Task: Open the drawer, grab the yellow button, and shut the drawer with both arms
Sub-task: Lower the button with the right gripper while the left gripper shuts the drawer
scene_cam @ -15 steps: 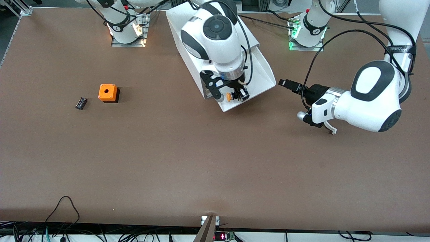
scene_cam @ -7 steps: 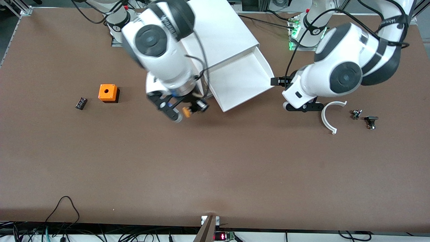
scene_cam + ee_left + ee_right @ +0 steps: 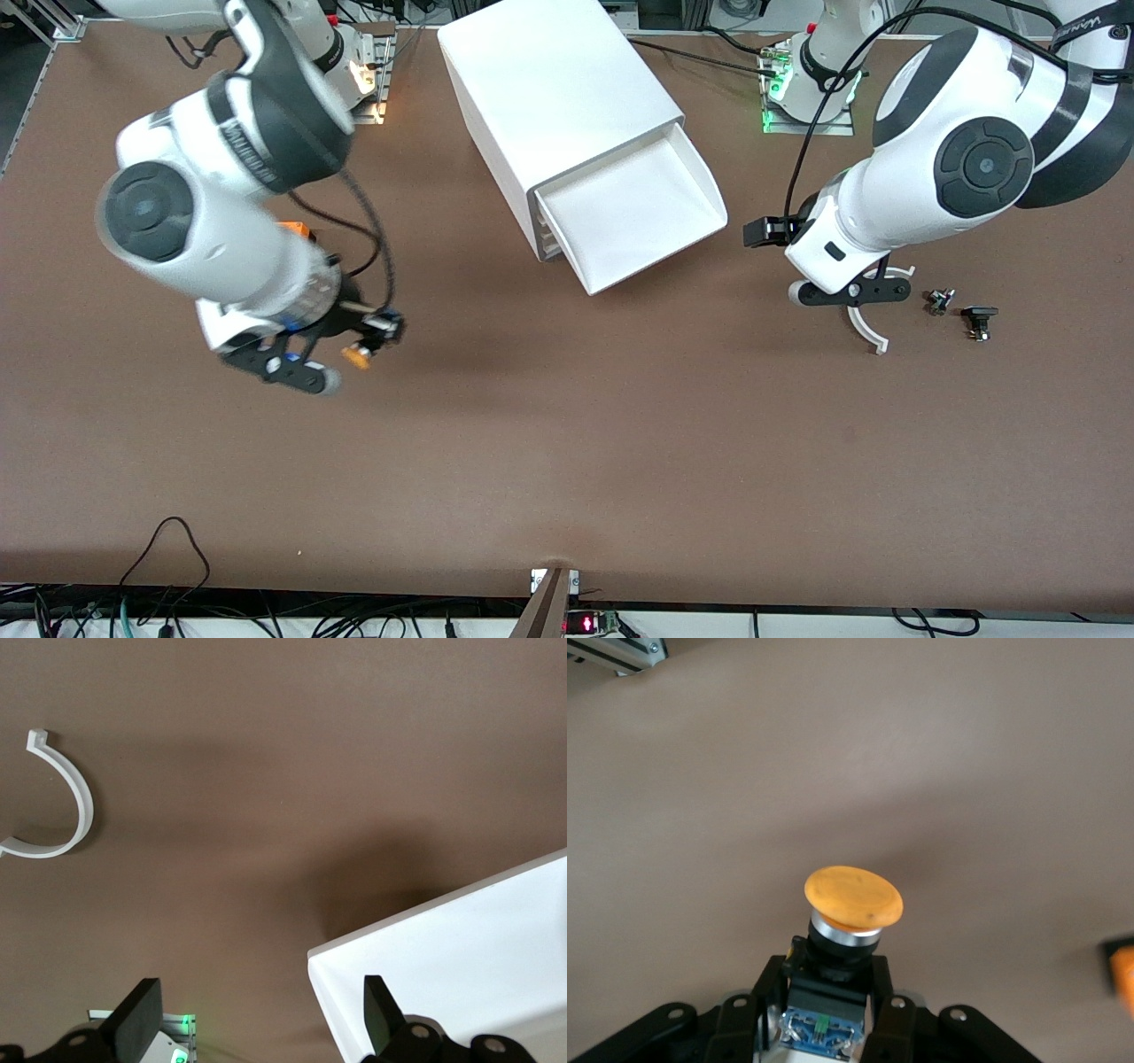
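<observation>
The right claw (image 3: 359, 341) hangs over bare table (image 3: 567, 461) toward the right arm's end, its jaws clamped on the black-and-blue body of the button (image 3: 358, 356); the right wrist view shows the orange-yellow cap (image 3: 854, 897) standing clear of the fingers. A second ago this claw was still inside the open drawer, and half a second ago it was just outside its front corner, so the button has been lifted out and carried well away from the cabinet. The take is done, as far as I can judge.

The white curved clip (image 3: 870, 312) and two small dark parts (image 3: 961, 310) lie toward the left arm's end, the clip partly covered by the left claw. The left claw (image 3: 760, 232) has its jaws spread wide and holds nothing; it has come up just beside the drawer's outer corner, apart from it.

The drawer (image 3: 633, 217) stands pulled out of the white cabinet (image 3: 549, 80) and looks empty. Closing it is what remains, and the left claw seems placed to push it.
</observation>
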`<move>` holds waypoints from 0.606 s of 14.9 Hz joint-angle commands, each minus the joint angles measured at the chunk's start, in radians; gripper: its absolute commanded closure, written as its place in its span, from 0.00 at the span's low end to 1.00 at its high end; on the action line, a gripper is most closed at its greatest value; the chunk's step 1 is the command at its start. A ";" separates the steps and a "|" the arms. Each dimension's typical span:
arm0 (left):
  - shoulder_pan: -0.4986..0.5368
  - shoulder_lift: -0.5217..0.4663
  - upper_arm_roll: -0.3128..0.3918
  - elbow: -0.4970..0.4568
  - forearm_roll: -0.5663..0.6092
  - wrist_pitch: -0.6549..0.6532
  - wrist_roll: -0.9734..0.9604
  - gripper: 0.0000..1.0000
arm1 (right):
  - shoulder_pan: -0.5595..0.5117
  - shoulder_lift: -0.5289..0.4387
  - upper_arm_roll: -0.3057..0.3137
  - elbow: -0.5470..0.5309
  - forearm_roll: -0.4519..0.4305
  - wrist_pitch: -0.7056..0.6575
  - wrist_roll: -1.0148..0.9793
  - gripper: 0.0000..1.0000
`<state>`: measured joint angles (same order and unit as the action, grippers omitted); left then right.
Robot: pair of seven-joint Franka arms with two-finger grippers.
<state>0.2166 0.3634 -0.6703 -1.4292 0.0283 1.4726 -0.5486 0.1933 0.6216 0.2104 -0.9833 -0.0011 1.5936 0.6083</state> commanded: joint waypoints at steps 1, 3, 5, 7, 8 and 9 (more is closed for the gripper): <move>-0.014 0.046 -0.006 -0.043 0.032 0.134 -0.101 0.00 | -0.106 -0.014 0.014 -0.046 0.006 0.008 -0.226 1.00; -0.026 0.045 -0.018 -0.121 0.032 0.295 -0.241 0.00 | -0.165 -0.014 0.012 -0.115 -0.002 0.067 -0.344 1.00; -0.072 0.042 -0.017 -0.206 0.033 0.430 -0.359 0.00 | -0.224 -0.014 0.012 -0.203 -0.020 0.150 -0.441 1.00; -0.083 0.040 -0.018 -0.259 0.035 0.512 -0.453 0.01 | -0.262 -0.014 0.010 -0.300 -0.030 0.234 -0.505 1.00; -0.110 0.040 -0.017 -0.275 0.039 0.525 -0.497 0.04 | -0.279 -0.014 0.010 -0.346 -0.030 0.276 -0.539 1.00; -0.130 0.042 -0.017 -0.281 0.088 0.525 -0.545 0.04 | -0.291 -0.014 0.006 -0.392 -0.031 0.320 -0.582 1.00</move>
<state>0.1057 0.4284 -0.6818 -1.6755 0.0456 1.9753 -0.9984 -0.0691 0.6432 0.2058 -1.2548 -0.0189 1.8332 0.0954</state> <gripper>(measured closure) 0.022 0.573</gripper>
